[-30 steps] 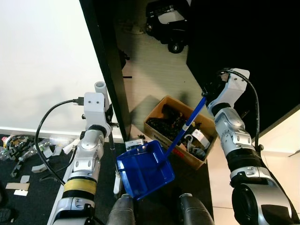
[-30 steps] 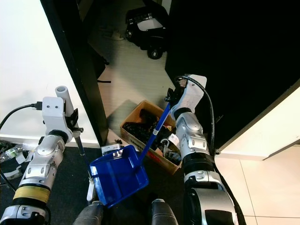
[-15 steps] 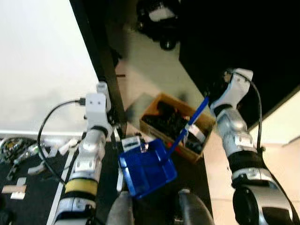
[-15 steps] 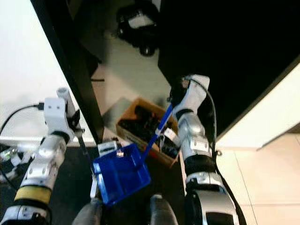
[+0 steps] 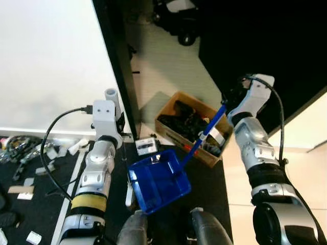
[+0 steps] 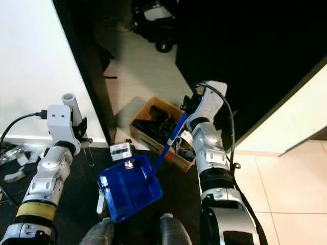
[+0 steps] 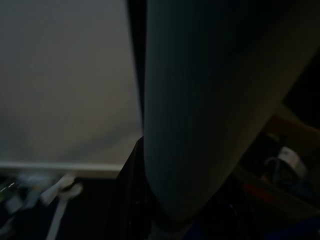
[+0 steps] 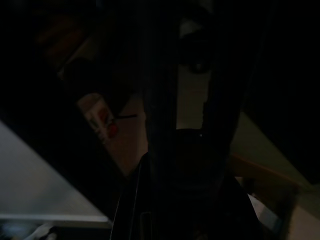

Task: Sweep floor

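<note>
One cardboard box (image 5: 180, 133) of dark clutter (image 5: 185, 121).

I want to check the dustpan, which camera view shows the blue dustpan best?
The left eye view: the whole blue dustpan and its handle show clearly. The right eye view shows it too. Both wrist views are too dark to make it out.

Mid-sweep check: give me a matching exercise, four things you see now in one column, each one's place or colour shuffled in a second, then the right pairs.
Things:
1. dustpan
2. cardboard box
3. scraps
4. wheeled machine

Descriptions:
A. black, far up the pale floor
B. blue, on a long handle at the right arm
C. scattered on the dark mat, robot's left
D. brown, full of dark items

Pairs: 1-B, 2-D, 3-C, 4-A
</note>
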Tool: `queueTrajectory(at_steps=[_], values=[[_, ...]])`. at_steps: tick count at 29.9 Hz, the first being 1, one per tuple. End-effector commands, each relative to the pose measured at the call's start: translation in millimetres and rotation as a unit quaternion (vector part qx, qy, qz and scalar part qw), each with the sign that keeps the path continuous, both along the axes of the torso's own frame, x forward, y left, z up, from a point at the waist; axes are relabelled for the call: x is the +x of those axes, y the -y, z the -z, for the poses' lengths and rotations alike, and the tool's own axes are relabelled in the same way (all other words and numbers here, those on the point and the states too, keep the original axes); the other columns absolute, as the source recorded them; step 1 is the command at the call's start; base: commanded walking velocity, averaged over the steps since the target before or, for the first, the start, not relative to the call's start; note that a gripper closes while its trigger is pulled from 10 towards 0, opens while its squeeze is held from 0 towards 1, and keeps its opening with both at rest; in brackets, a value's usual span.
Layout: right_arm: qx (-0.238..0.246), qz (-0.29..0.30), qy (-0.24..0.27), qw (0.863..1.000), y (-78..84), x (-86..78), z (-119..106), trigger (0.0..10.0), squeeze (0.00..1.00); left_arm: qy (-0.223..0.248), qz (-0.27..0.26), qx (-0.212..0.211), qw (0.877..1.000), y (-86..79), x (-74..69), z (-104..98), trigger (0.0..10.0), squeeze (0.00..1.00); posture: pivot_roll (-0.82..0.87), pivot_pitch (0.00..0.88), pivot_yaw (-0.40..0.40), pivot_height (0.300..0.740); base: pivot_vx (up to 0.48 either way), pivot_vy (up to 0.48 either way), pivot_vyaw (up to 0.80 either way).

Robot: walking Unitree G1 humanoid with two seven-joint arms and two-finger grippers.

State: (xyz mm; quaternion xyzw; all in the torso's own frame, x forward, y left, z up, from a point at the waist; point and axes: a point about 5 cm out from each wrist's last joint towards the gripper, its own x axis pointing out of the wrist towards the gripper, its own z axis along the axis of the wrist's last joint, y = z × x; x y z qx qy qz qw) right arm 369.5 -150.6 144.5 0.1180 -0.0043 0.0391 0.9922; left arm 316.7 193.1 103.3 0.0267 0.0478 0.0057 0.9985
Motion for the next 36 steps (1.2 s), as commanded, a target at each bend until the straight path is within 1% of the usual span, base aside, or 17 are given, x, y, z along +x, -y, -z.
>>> queueTrajectory(at_steps=[1,7,8,9,14,18,20,22,24,29,32,34,36], values=[[0.007,0.002,-0.027,1.000,2.3,-4.1,13,10.0,0.00,-0.017,0.007,-0.007,1.000,4.5,-1.3,6,10.0,0.00,0.00,0.117,-0.033,0.740,0.000,0.000,0.00],[0.005,0.005,-0.032,0.999,4.1,-4.9,16,10.0,0.00,-0.024,0.003,-0.003,1.000,3.6,-0.8,8,10.0,0.00,0.00,0.121,-0.034,0.740,0.000,0.000,0.00],[0.004,0.005,-0.033,0.999,4.3,-5.0,16,10.0,0.00,-0.027,-0.003,-0.008,1.000,2.7,-0.6,8,10.0,0.00,0.00,0.121,-0.034,0.740,0.000,0.000,0.00],[0.004,0.007,-0.033,0.999,4.9,-5.0,16,10.0,0.00,-0.030,-0.011,-0.010,0.999,1.1,0.0,9,10.0,0.00,0.00,0.122,-0.034,0.740,0.000,-0.480,0.00],[0.002,0.009,-0.032,0.999,5.6,-5.0,16,10.0,0.00,-0.031,-0.007,-0.004,0.999,1.3,0.8,8,10.0,0.00,0.00,0.124,-0.034,0.740,0.000,-0.480,0.00],[-0.002,0.014,-0.035,0.999,6.6,-7.1,20,10.0,0.00,-0.032,-0.006,-0.005,0.999,1.4,1.5,8,10.0,0.00,0.00,0.136,-0.029,0.740,0.000,-0.480,0.00],[-0.004,0.020,-0.039,0.999,8.2,-8.5,23,10.0,0.00,-0.032,-0.012,-0.018,0.999,0.8,1.3,9,10.0,0.00,0.00,0.141,-0.025,0.740,0.000,0.000,0.00],[-0.004,0.021,-0.040,0.999,8.6,-8.8,24,10.0,0.00,-0.032,-0.014,-0.021,0.999,0.6,1.2,9,10.0,0.00,0.00,0.141,-0.025,0.740,0.000,0.000,0.00],[-0.003,0.033,-0.045,0.998,12.1,-11.8,27,10.0,0.00,-0.036,-0.007,-0.010,0.999,1.3,1.6,10,10.0,0.00,0.00,0.147,-0.024,0.740,0.000,0.000,0.00],[-0.006,0.039,-0.051,0.998,12.9,-15.5,32,10.0,0.00,-0.037,0.005,-0.002,0.999,3.7,1.6,10,10.0,0.00,0.00,0.150,-0.023,0.740,0.000,0.000,0.00],[-0.004,0.042,-0.069,0.997,11.6,-20.3,44,10.0,0.00,-0.038,0.012,0.006,0.999,4.2,0.2,13,10.0,0.00,0.00,0.153,-0.023,0.740,0.000,0.000,0.00],[-0.015,0.040,-0.083,0.996,10.9,-23.1,53,10.0,0.00,-0.040,0.005,0.006,0.999,2.8,-0.1,15,10.0,0.00,0.00,0.154,-0.027,0.740,0.000,0.000,-0.78],[-0.021,0.039,-0.089,0.995,10.7,-24.3,56,10.0,0.00,-0.041,0.003,0.006,0.999,2.2,-0.2,16,10.0,0.00,0.00,0.154,-0.027,0.740,0.000,0.000,-0.78]])
